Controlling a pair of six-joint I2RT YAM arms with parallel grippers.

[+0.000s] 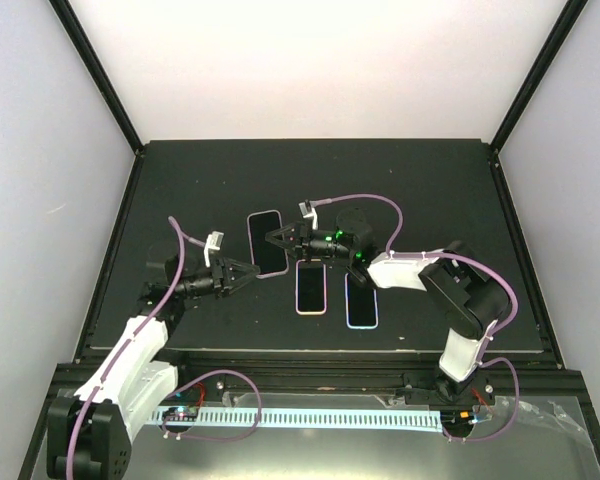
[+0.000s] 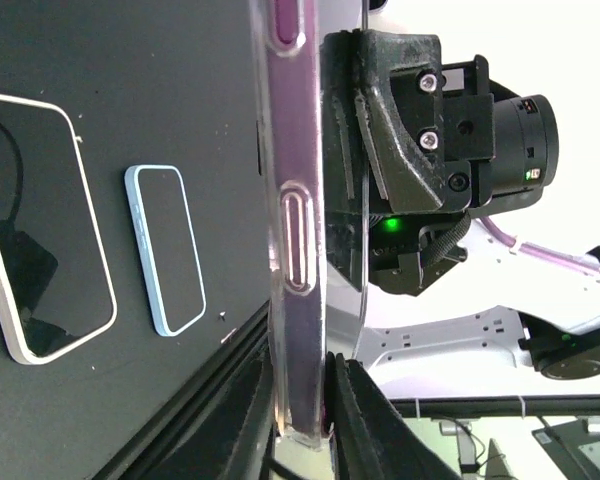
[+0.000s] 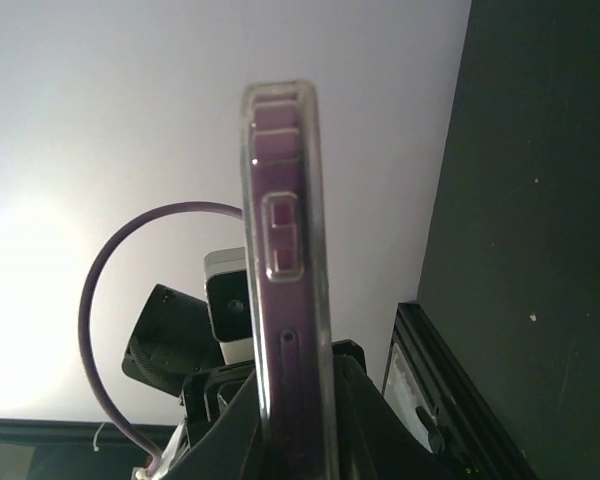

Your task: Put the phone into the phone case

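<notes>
A purple phone in a clear case is held flat, screen up, between both grippers above the black table. My left gripper is shut on its near end. My right gripper is shut on its right side. In the left wrist view the clear case with the purple phone inside runs up from my left gripper, and the right gripper is behind it. In the right wrist view the phone is in my right gripper. I cannot tell whether it is fully seated.
Two other phones lie face up on the table: a pale-edged one and a blue-edged one, both just right of the held phone. The table's raised front rail runs along the near edge.
</notes>
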